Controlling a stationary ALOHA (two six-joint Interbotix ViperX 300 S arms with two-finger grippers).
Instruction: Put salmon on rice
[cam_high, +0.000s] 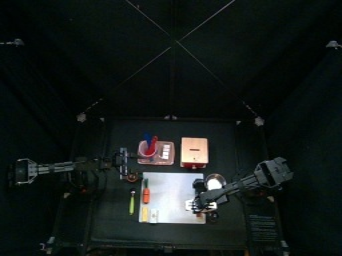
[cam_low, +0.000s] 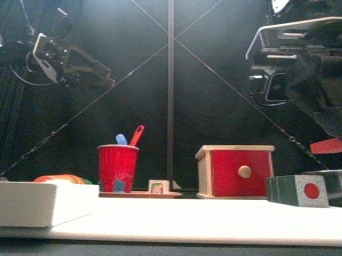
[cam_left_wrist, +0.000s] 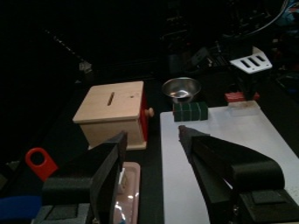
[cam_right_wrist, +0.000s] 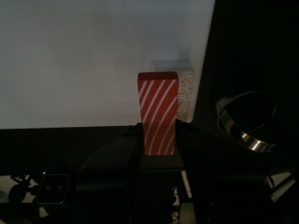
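My right gripper (cam_right_wrist: 158, 144) is shut on the salmon (cam_right_wrist: 158, 109), a flat red piece with white stripes. It holds the salmon over the rice (cam_right_wrist: 184, 87), a speckled white lump at the edge of the white mat (cam_right_wrist: 82, 61). The salmon covers most of the rice, and I cannot tell if they touch. In the front view the salmon (cam_low: 327, 147) hangs at the right edge, well above the table. In the top view the right gripper (cam_high: 203, 196) is over the mat's right side. My left gripper (cam_left_wrist: 158, 166) is open and empty, resting at the table's left (cam_high: 118, 170).
A tan wooden box (cam_left_wrist: 111, 105) with a red front (cam_low: 235, 170) stands behind the mat. A metal cup (cam_left_wrist: 181, 87) sits beside a dark green block (cam_left_wrist: 193, 109) just off the mat. A red cup (cam_low: 118, 165) stands at back left. A yellow-green stick (cam_high: 132, 204) lies left of the mat.
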